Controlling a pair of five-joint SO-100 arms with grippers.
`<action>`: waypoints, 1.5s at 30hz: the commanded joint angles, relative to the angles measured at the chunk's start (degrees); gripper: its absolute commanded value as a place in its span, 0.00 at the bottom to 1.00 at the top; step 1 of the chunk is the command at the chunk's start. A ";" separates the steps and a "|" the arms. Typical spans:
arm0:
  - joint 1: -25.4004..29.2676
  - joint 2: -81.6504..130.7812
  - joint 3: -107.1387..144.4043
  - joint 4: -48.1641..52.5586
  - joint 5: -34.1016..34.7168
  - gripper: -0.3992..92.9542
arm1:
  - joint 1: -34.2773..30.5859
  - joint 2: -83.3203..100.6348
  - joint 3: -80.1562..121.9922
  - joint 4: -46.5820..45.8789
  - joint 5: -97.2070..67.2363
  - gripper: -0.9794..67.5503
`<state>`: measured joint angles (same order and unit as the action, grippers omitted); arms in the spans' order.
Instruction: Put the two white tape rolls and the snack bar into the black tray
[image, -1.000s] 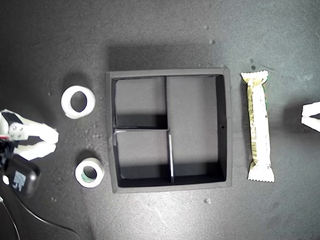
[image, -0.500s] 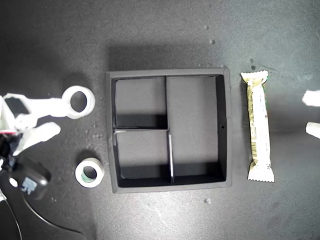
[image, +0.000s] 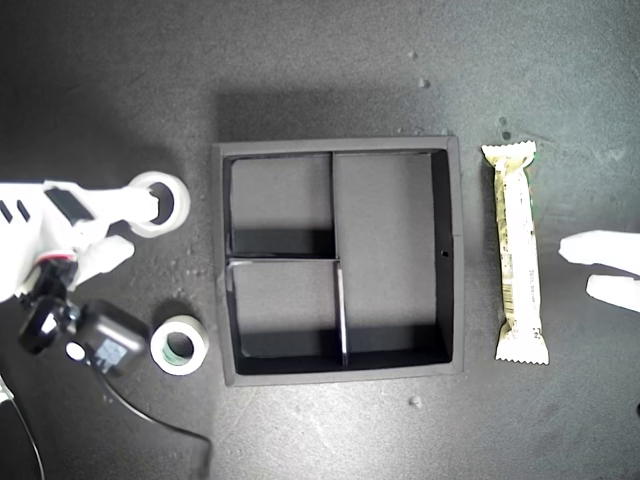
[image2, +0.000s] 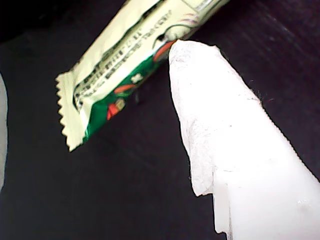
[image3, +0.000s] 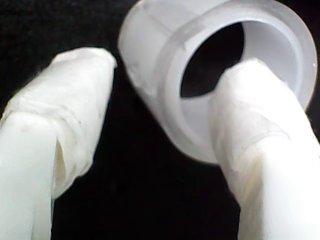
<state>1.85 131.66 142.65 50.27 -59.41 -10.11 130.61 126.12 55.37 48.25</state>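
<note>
The black tray (image: 340, 145) sits mid-table with its three compartments bare. The all-white tape roll (image: 172, 188) lies off the tray's side on the exterior view's left. My second gripper (image: 140, 228) is open and straddles the roll's wall (image3: 165, 85): one finger (image3: 260, 130) is in the hole, the other (image3: 70, 115) stands apart outside. The smaller tape roll with a greenish core (image: 180, 344) lies nearer the tray's lower corner. The snack bar (image: 520, 250) lies along the tray's side on the exterior view's right. My first gripper (image: 605, 268) is open just beyond it, a finger (image2: 225, 130) close to the wrapper (image2: 115, 65).
A black camera module (image: 100, 345) on the second arm hangs just beside the greenish-core roll, and its cable (image: 150, 430) trails across the dark table. Small specks (image: 414, 401) dot the table around the tray.
The second gripper opened, moved toward the tray and slid one finger into the all-white roll's hole. The first gripper opened and came in from the exterior view's right toward the snack bar.
</note>
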 joint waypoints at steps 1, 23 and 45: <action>-0.70 -4.66 -4.92 -0.97 0.62 0.17 | -0.26 -1.41 -3.25 0.18 0.35 0.33; -6.15 -19.42 -12.22 3.34 -0.70 0.01 | 1.85 -35.51 -23.55 8.70 -22.85 0.33; -3.87 -50.45 -87.28 43.51 12.39 0.01 | -1.58 -59.15 -39.64 18.19 -25.14 0.02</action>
<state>-3.43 89.30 71.81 89.30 -47.64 -10.63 70.84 90.26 66.88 23.47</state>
